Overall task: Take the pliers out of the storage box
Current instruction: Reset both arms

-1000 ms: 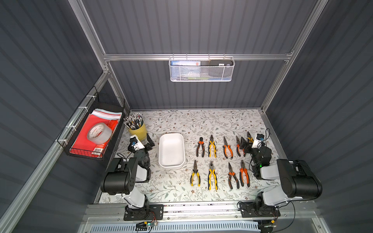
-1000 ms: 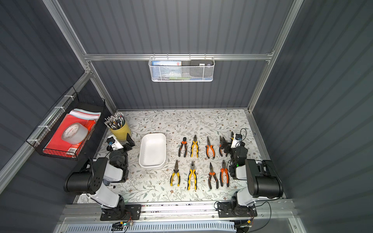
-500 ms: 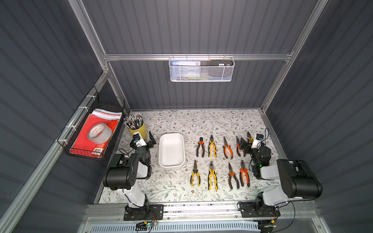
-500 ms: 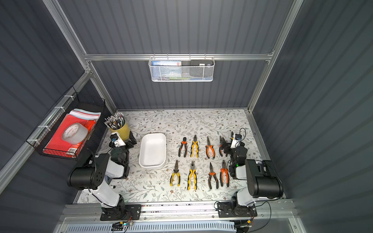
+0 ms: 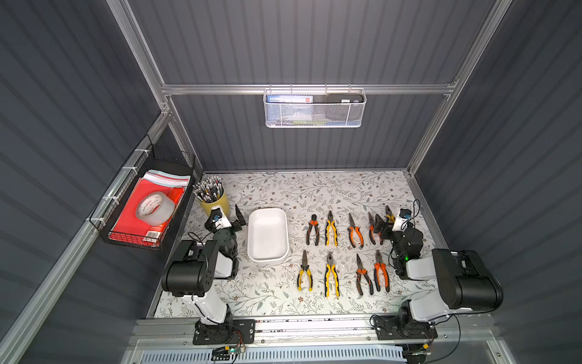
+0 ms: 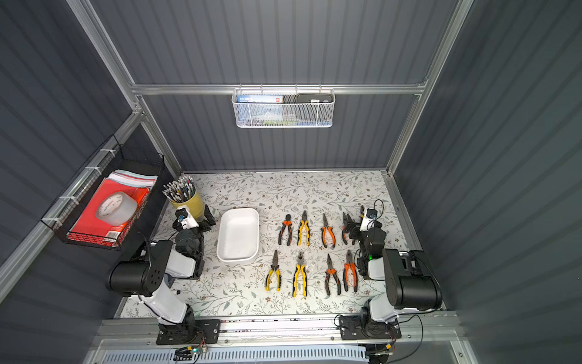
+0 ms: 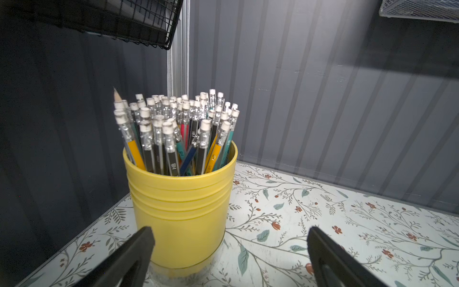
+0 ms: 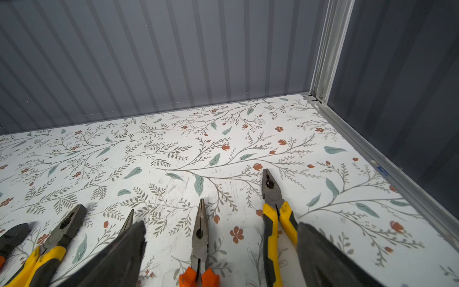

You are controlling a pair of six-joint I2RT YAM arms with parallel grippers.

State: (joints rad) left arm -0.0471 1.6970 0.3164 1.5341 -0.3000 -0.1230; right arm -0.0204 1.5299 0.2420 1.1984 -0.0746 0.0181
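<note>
Judging by how things lie, the emptying is finished: the storage box [image 5: 267, 236] sits bare on the floral table [image 8: 173, 149], and the pliers [image 5: 330, 228] lie outside it in two rows to its right in both top views, nine as far as I can count. The right gripper [image 8: 221, 225] hangs low over the far end of the back row, jaws wide and holding nothing. An orange-handled pair [image 8: 200, 238] lies under the gap and a yellow-handled pair [image 8: 273, 198] just beside one finger. The left gripper [image 7: 229, 231] is spread wide too, empty, facing the yellow pencil cup [image 7: 181, 198] on the box's other side. All that seems left is lifting both arms clear — the right one straight up, so its fingers do not nudge the row
</note>
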